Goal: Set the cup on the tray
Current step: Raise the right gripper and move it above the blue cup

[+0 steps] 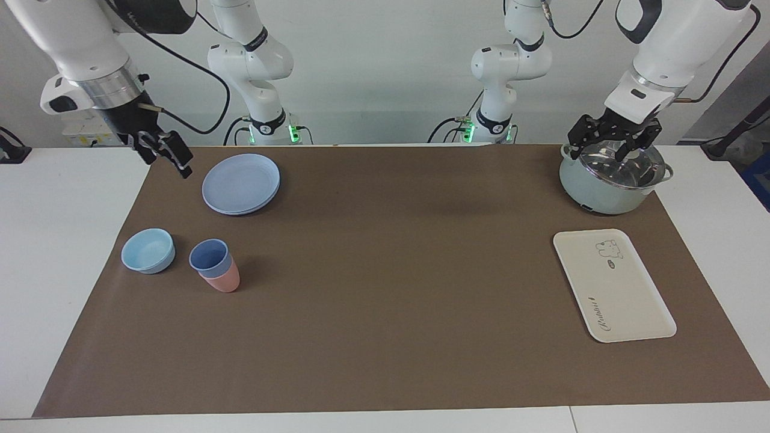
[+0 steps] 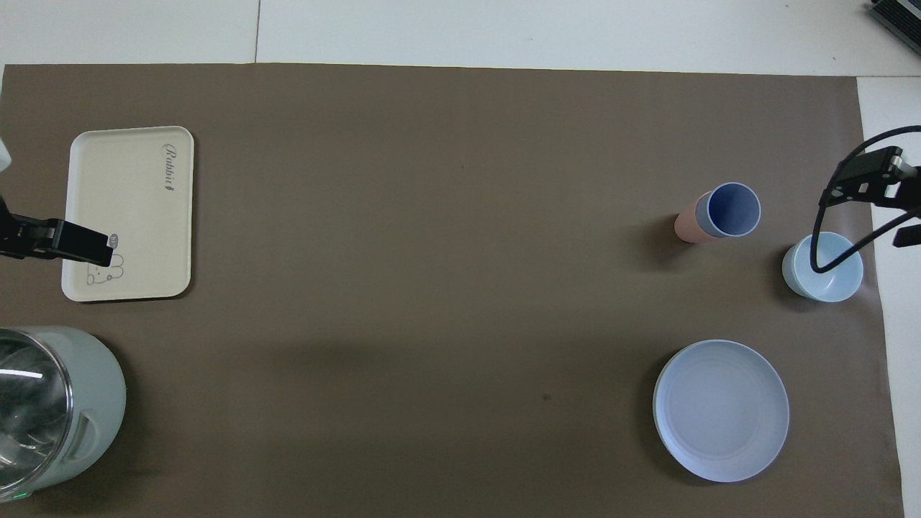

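Observation:
The periwinkle-blue cup (image 1: 209,255) (image 2: 732,209) stands nested in a pink cup (image 1: 225,281) toward the right arm's end of the mat. The cream tray (image 1: 619,294) (image 2: 122,187) lies flat and bare toward the left arm's end. My right gripper (image 1: 168,162) hangs open and holds nothing, in the air high over its own end of the mat, well apart from the cup. My left gripper (image 1: 609,149) is open and holds nothing high above the tray's end near the pot.
A round blue plate (image 1: 240,183) lies nearer to the robots than the cups. A light-blue bowl (image 1: 148,251) stands beside the cups toward the mat's edge. A pale green pot (image 1: 601,192) with a glass lid stands nearer to the robots than the tray.

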Tool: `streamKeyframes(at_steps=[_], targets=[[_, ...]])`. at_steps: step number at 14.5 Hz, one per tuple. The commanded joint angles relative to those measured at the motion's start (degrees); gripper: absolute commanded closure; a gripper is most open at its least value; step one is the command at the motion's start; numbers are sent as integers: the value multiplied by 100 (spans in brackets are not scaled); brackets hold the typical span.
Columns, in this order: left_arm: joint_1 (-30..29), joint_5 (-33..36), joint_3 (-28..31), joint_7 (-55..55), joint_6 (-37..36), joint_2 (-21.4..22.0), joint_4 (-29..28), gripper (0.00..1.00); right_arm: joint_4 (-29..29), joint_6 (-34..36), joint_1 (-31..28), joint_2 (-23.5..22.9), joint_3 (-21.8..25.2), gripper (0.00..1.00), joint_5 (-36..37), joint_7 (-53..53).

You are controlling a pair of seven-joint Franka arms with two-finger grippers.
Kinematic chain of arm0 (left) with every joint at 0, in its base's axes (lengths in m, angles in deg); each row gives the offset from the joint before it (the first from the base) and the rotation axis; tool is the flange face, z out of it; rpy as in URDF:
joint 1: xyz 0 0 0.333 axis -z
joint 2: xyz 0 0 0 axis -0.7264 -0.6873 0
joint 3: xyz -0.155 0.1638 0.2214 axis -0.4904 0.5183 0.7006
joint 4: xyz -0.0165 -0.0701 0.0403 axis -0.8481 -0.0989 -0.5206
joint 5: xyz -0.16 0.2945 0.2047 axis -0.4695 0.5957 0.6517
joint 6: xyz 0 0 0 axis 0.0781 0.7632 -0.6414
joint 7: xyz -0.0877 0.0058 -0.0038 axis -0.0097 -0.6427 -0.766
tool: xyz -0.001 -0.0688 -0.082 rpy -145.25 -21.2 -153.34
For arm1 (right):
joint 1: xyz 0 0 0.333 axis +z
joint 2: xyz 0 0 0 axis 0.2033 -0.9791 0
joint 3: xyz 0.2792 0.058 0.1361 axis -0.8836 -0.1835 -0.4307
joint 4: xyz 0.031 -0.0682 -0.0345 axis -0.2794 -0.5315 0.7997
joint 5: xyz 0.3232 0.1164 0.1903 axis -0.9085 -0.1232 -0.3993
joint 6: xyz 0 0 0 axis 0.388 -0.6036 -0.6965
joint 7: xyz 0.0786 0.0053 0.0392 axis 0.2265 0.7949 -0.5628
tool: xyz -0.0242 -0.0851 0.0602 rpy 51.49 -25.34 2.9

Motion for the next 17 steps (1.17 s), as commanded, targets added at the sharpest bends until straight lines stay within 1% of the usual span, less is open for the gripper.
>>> streamKeyframes(at_steps=[1,3,4,7,9,11,14,15,17], targets=[[-26,96,-26,-42,146,161,-209,0,11,-363,-380,-357,-38,4,-367,-706],[-26,96,-18,-42,146,161,-217,0,212,-505,-609,-804,-38,4,-771,-1119],[-34,96,-26,-33,146,161,-226,0,361,-513,-653,-1050,-29,4,-834,-1251],[-8,96,-18,-51,154,195,-261,0,915,-548,-908,-1876,-29,4,-1219,-1752],[1,96,-18,-51,163,204,-296,0,1144,-838,-979,-2316,-38,4,-1492,-2191],[9,96,-18,-51,163,204,-305,0,1162,-900,-988,-2572,-38,4,-1625,-2272],[9,96,-18,-51,181,248,-393,0,1188,-927,-1111,-3126,-46,4,-1985,-2264],[9,96,-18,-51,189,257,-419,0,1180,-935,-1102,-3257,-55,4,-2012,-2264],[9,96,-18,-51,189,275,-428,0,1084,-1049,-1058,-3381,-81,4,-2134,-2229]])
